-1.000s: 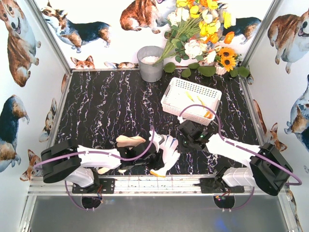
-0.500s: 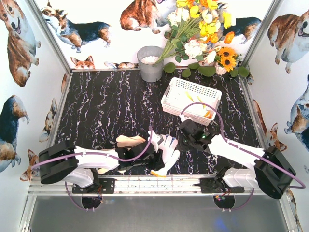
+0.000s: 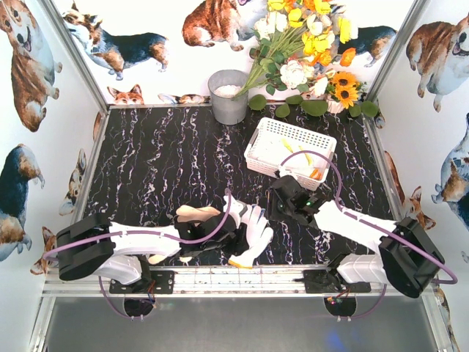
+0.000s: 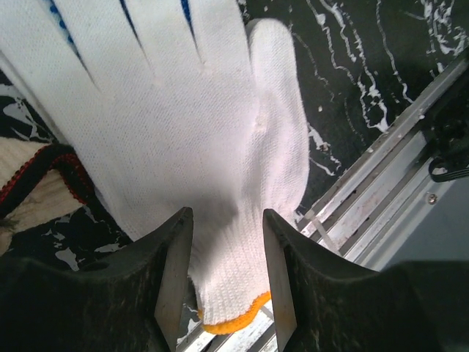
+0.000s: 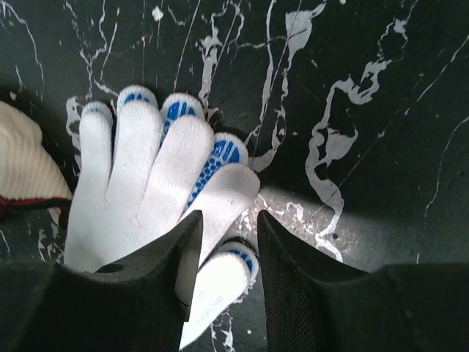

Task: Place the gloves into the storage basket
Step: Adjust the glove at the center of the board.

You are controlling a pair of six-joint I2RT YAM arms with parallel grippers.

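Black marbled table [image 3: 161,169], corgi-print walls [image 3: 44,110], gloves [image 3: 256,231] by front rail [image 3: 242,279]

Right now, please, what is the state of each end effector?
Left end effector: open, over the white glove, not clamped on it.
Right end effector: open, holding nothing.

Black table [image 3: 161,169] veined in white, with things at its far and near edges.
A grey bucket [image 3: 229,97] stands at the far edge. A white slotted basket [image 3: 297,130] sits askew just to its right, and green leaves [image 3: 315,107] lie behind the basket. Near the front edge a white glove [image 3: 253,233] with blue-dotted fingertips lies flat, its orange-hemmed cuff at the rim. A cream glove [image 3: 196,213] with dark red trim lies just beside it on the left.
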